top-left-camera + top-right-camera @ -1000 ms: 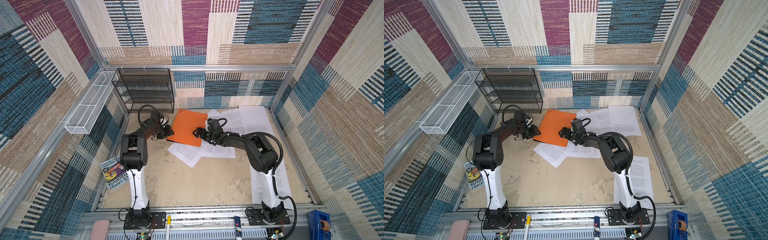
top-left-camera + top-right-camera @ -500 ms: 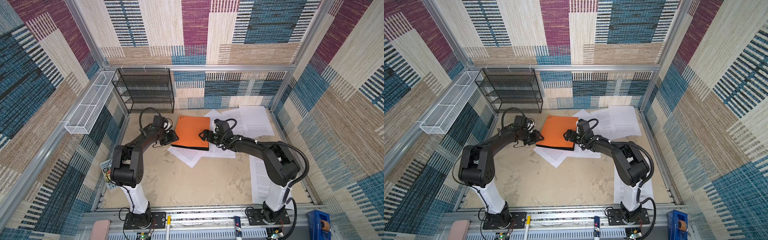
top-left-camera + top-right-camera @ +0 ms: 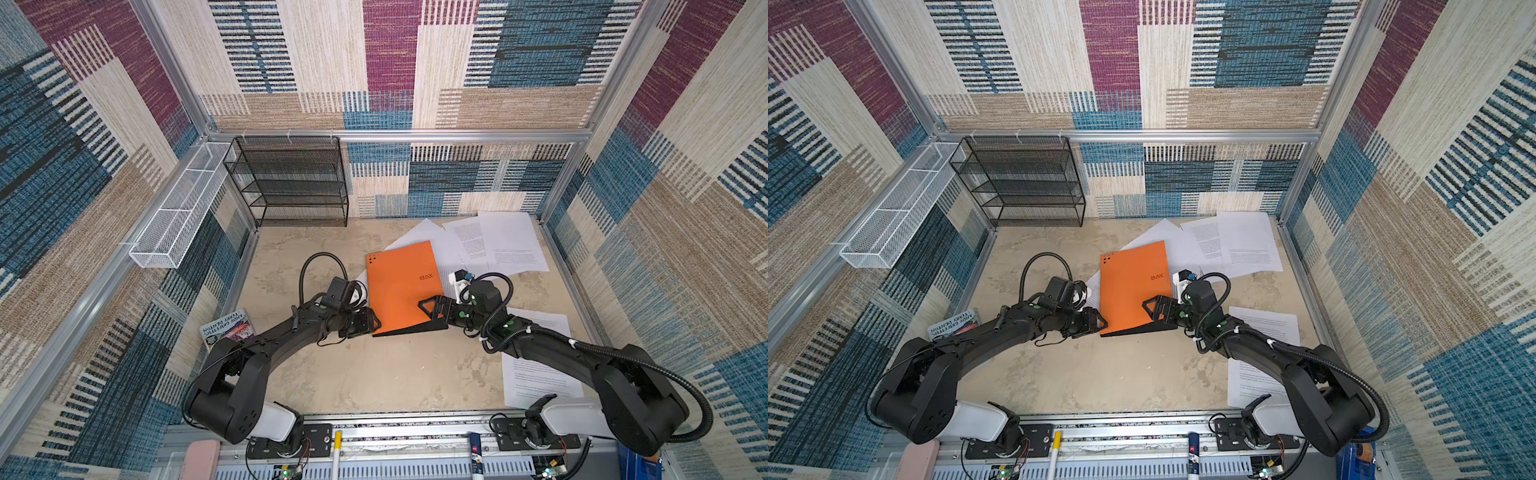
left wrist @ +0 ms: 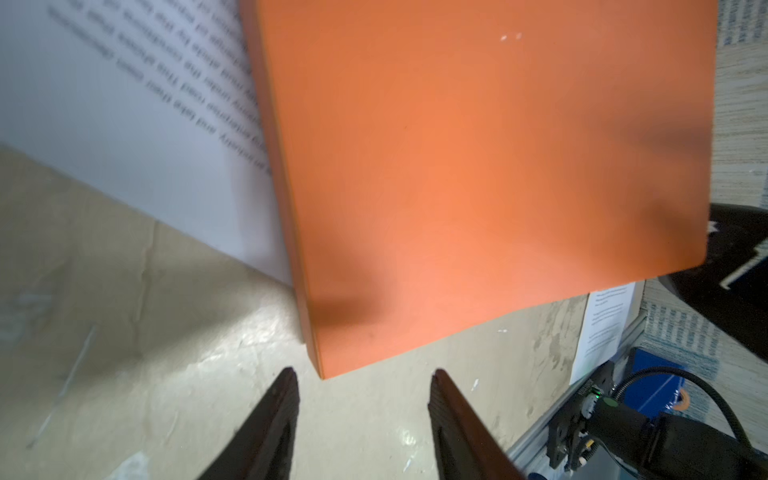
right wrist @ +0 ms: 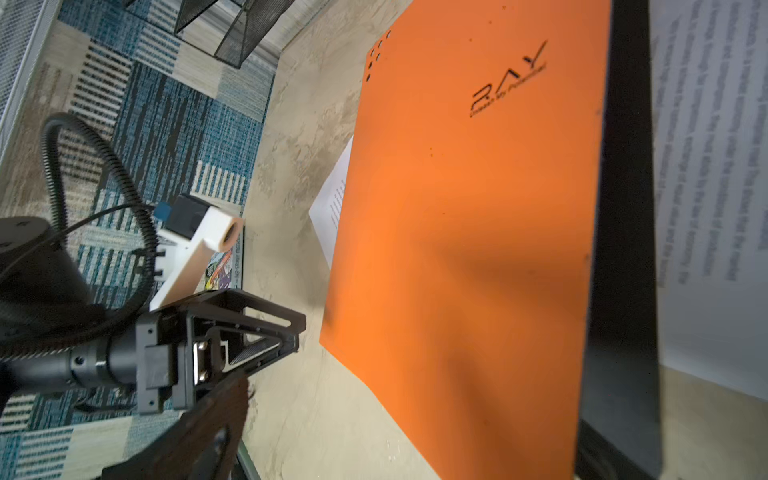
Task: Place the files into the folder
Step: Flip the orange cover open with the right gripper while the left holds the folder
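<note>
The orange folder (image 3: 401, 286) lies mid-table in both top views, long side pointing away. Its cover is raised along the right edge, so a black wedge of the inside (image 3: 415, 329) shows at the near end. My right gripper (image 3: 430, 308) stands open at that raised edge; in the right wrist view one of its fingers (image 5: 220, 415) shows on each side of the cover (image 5: 478, 249). My left gripper (image 4: 363, 376) is open just short of the folder's near left corner (image 4: 328, 361), holding nothing. White files (image 3: 507, 245) lie behind the folder, one sheet (image 4: 124, 104) partly under it.
Another printed sheet (image 3: 536, 357) lies near the right arm. A colourful book (image 3: 228, 328) leans at the left wall. A black mesh rack (image 3: 291, 183) stands at the back left. A white wire basket (image 3: 178, 216) hangs on the left wall.
The folder has turned and slid nearer, with both grippers drawing back alongside it. Its right edge is now raised, and the right gripper has opened wider.
</note>
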### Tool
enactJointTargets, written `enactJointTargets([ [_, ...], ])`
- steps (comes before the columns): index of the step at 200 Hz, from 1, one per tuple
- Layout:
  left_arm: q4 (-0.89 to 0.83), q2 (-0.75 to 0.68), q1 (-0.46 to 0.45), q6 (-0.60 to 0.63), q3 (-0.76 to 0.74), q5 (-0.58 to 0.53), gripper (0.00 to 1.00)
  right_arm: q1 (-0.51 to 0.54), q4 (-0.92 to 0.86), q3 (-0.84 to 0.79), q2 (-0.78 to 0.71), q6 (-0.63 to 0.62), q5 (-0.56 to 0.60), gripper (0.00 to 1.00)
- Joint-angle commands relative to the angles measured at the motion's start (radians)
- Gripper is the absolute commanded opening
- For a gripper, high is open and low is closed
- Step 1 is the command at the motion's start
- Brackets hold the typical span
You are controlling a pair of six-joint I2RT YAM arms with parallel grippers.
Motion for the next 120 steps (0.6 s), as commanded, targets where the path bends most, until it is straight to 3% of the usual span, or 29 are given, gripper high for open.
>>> enactJointTargets([
  [1,0.044,-0.012,-0.002,-0.035,-0.019,-0.043,0.55,-0.012,0.190,-0.055,-0.017,-0.069,-0.090,1.00],
  [40,0.009,-0.019,0.023,-0.040,0.032,-0.029,0.69,-0.053,0.324,-0.037,0.006,-0.126,-0.162,1.00],
  [68,-0.015,-0.034,0.095,-0.065,0.076,-0.018,0.78,-0.117,0.374,0.011,0.085,-0.123,-0.265,1.00],
  [103,-0.001,0.033,0.193,-0.068,0.181,0.018,0.77,-0.129,0.416,0.108,0.214,-0.131,-0.363,1.00],
  [120,0.023,0.135,0.238,-0.095,0.243,0.061,0.68,-0.128,0.415,0.158,0.253,-0.121,-0.369,1.00],
])
